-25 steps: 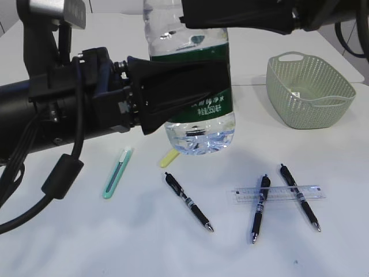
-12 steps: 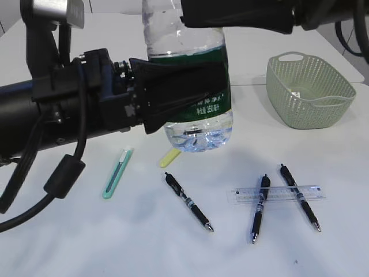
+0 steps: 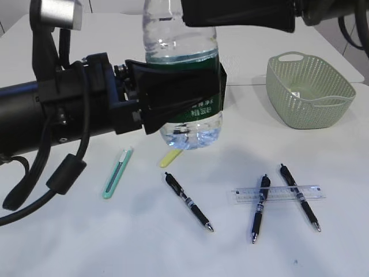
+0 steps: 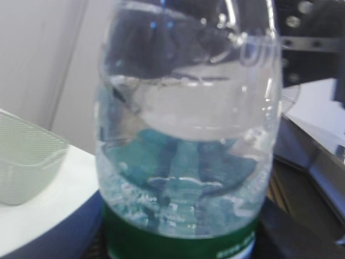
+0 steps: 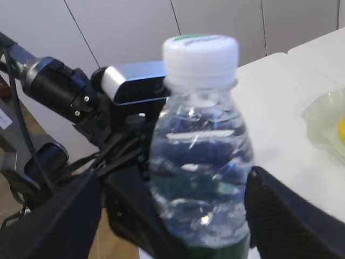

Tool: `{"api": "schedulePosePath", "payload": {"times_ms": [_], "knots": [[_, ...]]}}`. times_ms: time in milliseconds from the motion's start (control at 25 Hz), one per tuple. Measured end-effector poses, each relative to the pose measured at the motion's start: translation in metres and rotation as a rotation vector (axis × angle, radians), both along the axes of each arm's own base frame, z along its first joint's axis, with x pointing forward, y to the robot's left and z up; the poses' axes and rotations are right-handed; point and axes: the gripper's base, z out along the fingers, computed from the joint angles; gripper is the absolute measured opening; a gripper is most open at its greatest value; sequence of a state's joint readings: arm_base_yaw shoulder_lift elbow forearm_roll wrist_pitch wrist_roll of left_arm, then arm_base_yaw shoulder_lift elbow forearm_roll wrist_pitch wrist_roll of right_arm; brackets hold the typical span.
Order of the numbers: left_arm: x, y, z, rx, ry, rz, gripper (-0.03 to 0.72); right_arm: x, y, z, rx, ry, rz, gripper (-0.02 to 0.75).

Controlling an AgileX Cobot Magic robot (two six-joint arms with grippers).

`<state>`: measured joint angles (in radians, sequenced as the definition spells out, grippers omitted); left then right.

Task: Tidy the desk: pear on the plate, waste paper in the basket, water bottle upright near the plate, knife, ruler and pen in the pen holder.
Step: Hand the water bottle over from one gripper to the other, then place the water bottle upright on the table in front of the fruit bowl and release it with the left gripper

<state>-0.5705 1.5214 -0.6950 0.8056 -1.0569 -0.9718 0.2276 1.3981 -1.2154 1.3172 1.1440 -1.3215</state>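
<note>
Exterior view: water bottle (image 3: 183, 69) upright and lifted clear of the white table (image 3: 86, 242), left gripper (image 3: 179, 95) clamped across its green label. Right arm crosses the top edge above the bottle; its finger spacing cannot be told here. On the table: teal utility knife (image 3: 117, 172), a yellow item (image 3: 170, 156) partly hidden behind the bottle base, one black pen (image 3: 188, 202) nearest the centre, two more black pens (image 3: 259, 208) (image 3: 299, 197) lying across the clear ruler (image 3: 278, 193). Green basket (image 3: 308, 89) at far right. Left wrist view: bottle (image 4: 188, 140) fills the frame, water level near mid-height, green label at the bottom edge; basket (image 4: 27, 162) at left. Right wrist view: bottle (image 5: 200, 145) with white cap (image 5: 200, 54) stands between the two dark fingers (image 5: 285, 216) of the right gripper (image 5: 178, 216), which sit apart on either side of it; yellow pear on a plate (image 5: 326, 127) at the right edge.
</note>
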Motion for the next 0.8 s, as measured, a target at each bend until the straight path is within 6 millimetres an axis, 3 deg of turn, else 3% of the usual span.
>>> {"api": "schedulePosePath", "payload": {"times_ms": [440, 800], "knots": [[0.040, 0.052, -0.005, 0.044, 0.006, 0.217, 0.386, 0.001, -0.012, 0.002, -0.294, 0.025, -0.046, 0.607], [0.050, 0.076, -0.009, 0.111, -0.022, 0.257, 0.385, 0.015, -0.048, -0.026, -0.703, 0.217, -0.407, 0.593]]}}
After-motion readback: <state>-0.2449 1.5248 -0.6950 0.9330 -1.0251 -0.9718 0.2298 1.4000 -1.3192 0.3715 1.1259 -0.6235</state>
